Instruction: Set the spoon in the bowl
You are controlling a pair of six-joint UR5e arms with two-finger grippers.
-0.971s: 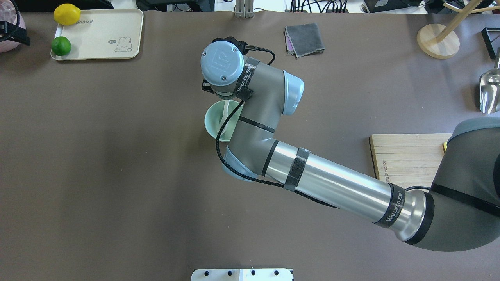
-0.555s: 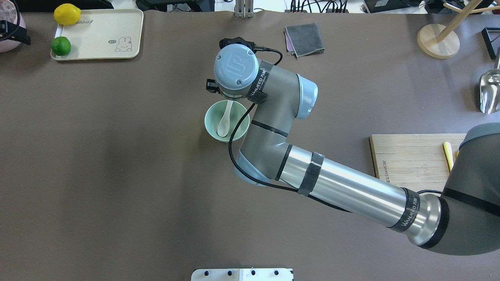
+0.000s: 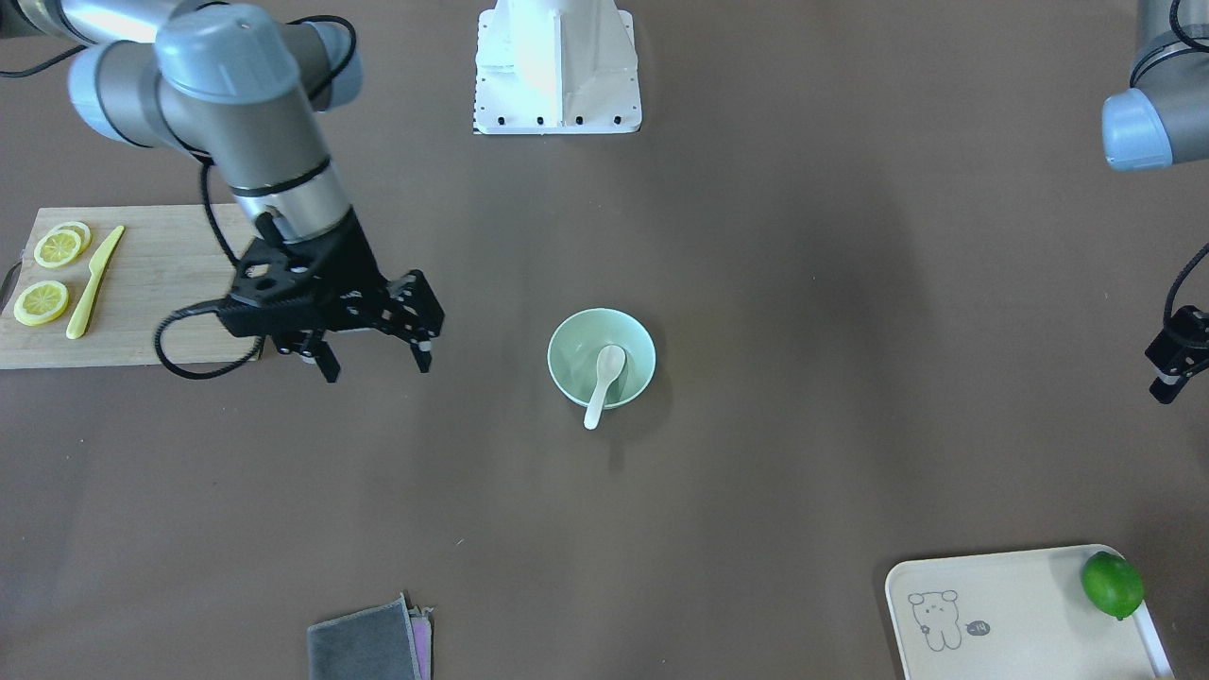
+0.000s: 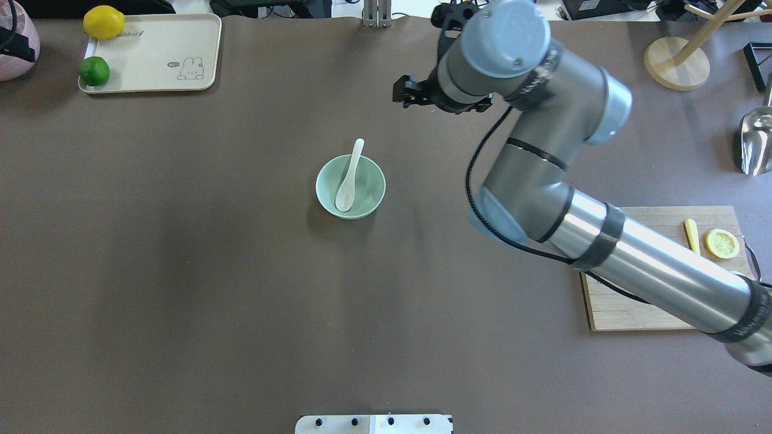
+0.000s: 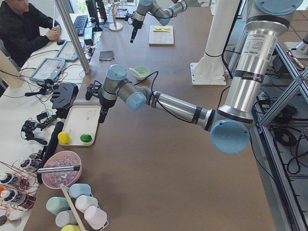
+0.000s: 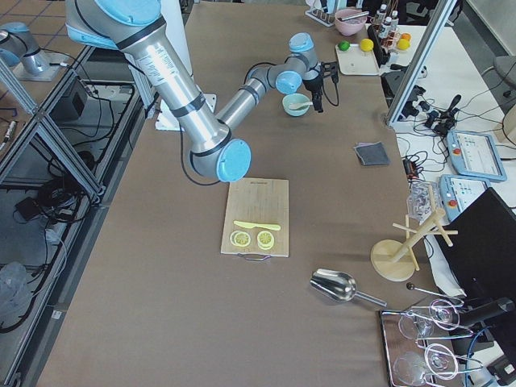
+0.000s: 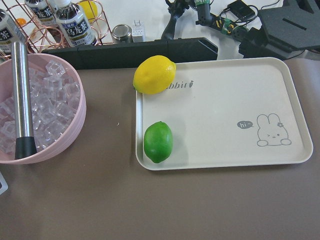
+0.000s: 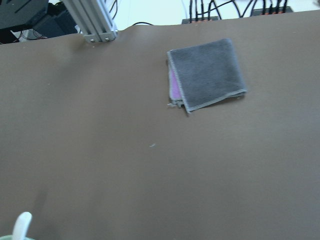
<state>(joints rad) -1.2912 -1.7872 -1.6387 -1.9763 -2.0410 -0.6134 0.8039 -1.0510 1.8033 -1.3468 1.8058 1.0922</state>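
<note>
Table is the base of everything; I'm placing things relative to the bowl.

Right arm comes in from the bowl's right, with its wrist up and beyond the bowl. It's well apart from the bowl and touches nothing.

Cutting board is far right of the bowl, under that arm. It carries lemon slices and the yellow knife. Neither belongs to the task, so ignore them.

Bunny tray is far left of the bowl and beyond it, with a lemon and a lime at its left end.

Grey folded cloth lies beyond the bowl, to its right.

Right gripper: fingers spread wide with nothing between them. It hangs above the table to the bowl's right, clear of the rim.

Left gripper: only a sliver shows, far left of the bowl out by the tray. Its fingers are wide apart.

Mint-green bowl sits upright, mid-table.

White soup spoon: the scoop is down inside the bowl. The handle leans on the rim and sticks out past it on the side away from the robot base. Nothing is gripping it.

Progress, as a judgement: the placement looks done, since the spoon rests in the bowl on its own and the gripper is free of it. At most what's left is parking the right arm. The overhanging handle looks stable, but you'd want to confirm it doesn't tip out.
</note>
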